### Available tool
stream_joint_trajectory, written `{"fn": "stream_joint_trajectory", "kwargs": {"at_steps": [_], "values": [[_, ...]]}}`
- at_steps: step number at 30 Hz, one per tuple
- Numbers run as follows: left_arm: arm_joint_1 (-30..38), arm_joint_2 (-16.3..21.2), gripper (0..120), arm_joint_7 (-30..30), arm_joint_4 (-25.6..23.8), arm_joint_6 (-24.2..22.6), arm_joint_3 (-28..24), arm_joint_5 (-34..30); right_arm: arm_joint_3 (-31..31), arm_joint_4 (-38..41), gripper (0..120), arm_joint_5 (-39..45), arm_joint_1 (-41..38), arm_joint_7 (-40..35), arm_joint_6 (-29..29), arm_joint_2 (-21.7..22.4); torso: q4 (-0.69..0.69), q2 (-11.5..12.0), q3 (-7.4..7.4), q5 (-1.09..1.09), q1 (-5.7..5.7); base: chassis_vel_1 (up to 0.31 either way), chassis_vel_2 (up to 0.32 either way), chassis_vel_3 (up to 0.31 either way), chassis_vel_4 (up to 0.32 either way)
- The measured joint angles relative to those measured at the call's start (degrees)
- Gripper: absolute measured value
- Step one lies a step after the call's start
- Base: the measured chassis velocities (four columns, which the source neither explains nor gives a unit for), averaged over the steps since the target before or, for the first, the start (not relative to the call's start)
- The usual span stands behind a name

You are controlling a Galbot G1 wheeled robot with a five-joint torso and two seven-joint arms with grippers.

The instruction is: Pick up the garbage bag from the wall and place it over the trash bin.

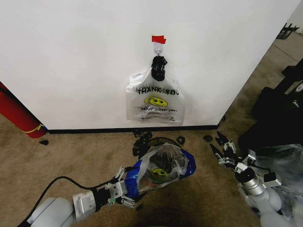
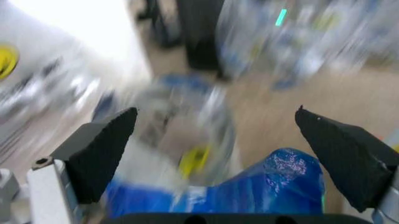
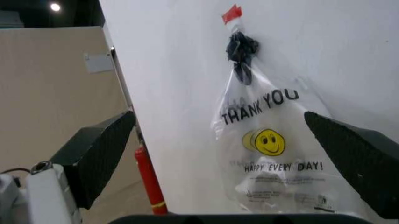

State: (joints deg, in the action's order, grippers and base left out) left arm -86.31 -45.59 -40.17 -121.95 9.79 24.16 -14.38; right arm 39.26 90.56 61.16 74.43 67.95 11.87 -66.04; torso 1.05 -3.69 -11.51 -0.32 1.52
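Bag (image 1: 163, 168) sits stretched over the bin just ahead of the left tool (image 1: 127, 190), whose spread jaws flank its blue edge. Right tool (image 1: 222, 150), spread, hovers beside. Draping looks nearly done; next, tuck the rim evenly.

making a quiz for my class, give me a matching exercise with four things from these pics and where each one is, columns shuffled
Things:
1. garbage bag
2. THANK YOU bag
3. red tape
4. red cylinder

Places:
A. leaning by the wall at far left
B. stuck on the wall above the hook
C. hanging on the wall
D. over the bin at the left pincer

Pairs: 1-D, 2-C, 3-B, 4-A
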Motion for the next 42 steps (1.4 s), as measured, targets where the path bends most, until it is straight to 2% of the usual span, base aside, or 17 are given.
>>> {"fn": "stream_joint_trajectory", "kwargs": {"at_steps": [1,5,8,11,13,16,17,18,19,21,23,26,27,29,36,39,42], "values": [[2.04,-0.84,100,-4.52,1.86,2.11,-0.28,-4.24,-0.01,-0.44,100,-0.21,-0.08,0.49,0.0,-0.15,-0.01,0.0,0.0,0.02,0.0,0.0,0.0,0.0,0.0],[4.06,-1.71,100,-10.36,3.7,3.31,-0.34,-8.95,0.0,-0.9,100,-0.43,-0.12,1.11,-0.01,-0.28,0.0,0.0,0.0,0.02,0.0,0.0,0.0,0.0,0.0],[7.79,-3.45,100,-24.37,7.8,3.92,0.05,-16.38,0.34,-1.79,100,-0.7,0.0,2.04,-0.02,-0.4,-0.01,0.0,0.0,0.02,0.0,0.0,0.0,0.0,0.0],[9.05,-3.97,100,-26.49,9.04,3.98,-0.08,-18.08,0.47,-1.99,100,-0.82,0.12,2.21,-0.02,-0.43,-0.01,0.0,0.0,0.02,0.0,0.0,0.0,0.0,0.0],[10.13,-4.2,100,-24.24,9.42,3.68,-0.79,-18.92,0.57,-2.0,100,-1.0,0.21,2.23,0.01,-0.58,-0.02,0.0,0.01,0.01,0.0,0.0,0.0,0.0,0.0],[13.84,-4.04,100,-5.79,8.97,-0.07,-4.07,-18.31,-0.45,0.61,100,-1.62,0.9,-4.84,4.35,-1.42,0.0,0.0,0.0,0.02,0.0,0.0,0.0,0.0,0.0],[13.84,-4.04,100,-5.79,8.97,-0.07,-4.07,-18.31,-0.45,0.61,100,-1.62,0.9,-4.84,4.35,-1.42,0.0,0.0,0.0,0.02,0.0,0.0,0.0,0.0,0.0],[15.72,-3.82,100,2.41,8.48,-3.0,-5.97,-18.27,-1.09,2.55,100,-2.53,1.17,-10.16,6.96,-1.84,0.0,0.0,0.01,0.04,0.0,0.0,0.0,0.0,0.0],[16.4,-3.76,100,4.95,8.32,-4.08,-6.67,-18.37,-1.33,3.54,100,-3.1,1.29,-12.78,8.04,-2.04,-0.01,0.0,0.0,0.04,0.0,0.0,0.0,0.0,0.0],[20.94,-3.49,100,16.06,7.61,-10.85,-11.08,-19.91,-2.46,8.28,100,-8.09,1.76,-26.34,12.4,-2.85,-0.01,0.0,0.0,0.0,0.0,0.0,0.0,0.0,0.0],[25.14,-3.52,100,21.93,7.84,-15.14,-15.12,-20.61,-3.18,12.21,100,-15.19,1.8,-39.17,15.28,-3.51,-0.04,0.0,0.0,0.03,0.0,0.0,0.0,0.0,0.0],[28.96,-3.66,100,25.16,8.84,-18.06,-18.55,-21.01,-3.37,14.44,100,-20.09,1.8,-46.9,16.56,-3.96,-0.02,0.0,0.0,0.0,0.0,0.0,0.0,0.0,0.0],[33.96,-3.85,100,25.23,11.04,-22.77,-22.47,-21.24,-3.33,17.15,100,-25.39,2.2,-54.76,17.03,-4.31,0.0,0.0,0.0,0.02,0.0,0.0,0.0,0.0,0.0],[38.38,-4.15,100,22.09,13.99,-27.13,-25.16,-19.29,-3.14,20.08,100,-29.26,3.24,-60.31,16.45,-4.57,0.0,0.0,0.0,0.01,0.0,0.0,0.0,0.0,0.0],[48.68,-5.89,100,25.01,22.32,-34.21,-31.7,-15.69,-2.48,26.31,100,-34.38,7.77,-66.57,14.92,-5.74,0.0,0.0,0.0,0.02,0.0,0.0,0.0,0.0,0.0],[50.13,-6.23,100,25.26,23.35,-37.38,-32.56,-15.44,-2.24,27.48,100,-35.73,9.08,-66.77,14.87,-5.97,0.0,0.0,0.0,0.01,0.0,0.0,0.0,0.0,0.0],[51.39,-6.44,100,21.34,23.39,-44.32,-32.79,-14.39,-2.06,28.4,100,-36.87,10.14,-67.09,14.91,-6.17,-0.01,0.0,0.0,0.02,0.0,0.0,0.0,0.0,0.0]]}}
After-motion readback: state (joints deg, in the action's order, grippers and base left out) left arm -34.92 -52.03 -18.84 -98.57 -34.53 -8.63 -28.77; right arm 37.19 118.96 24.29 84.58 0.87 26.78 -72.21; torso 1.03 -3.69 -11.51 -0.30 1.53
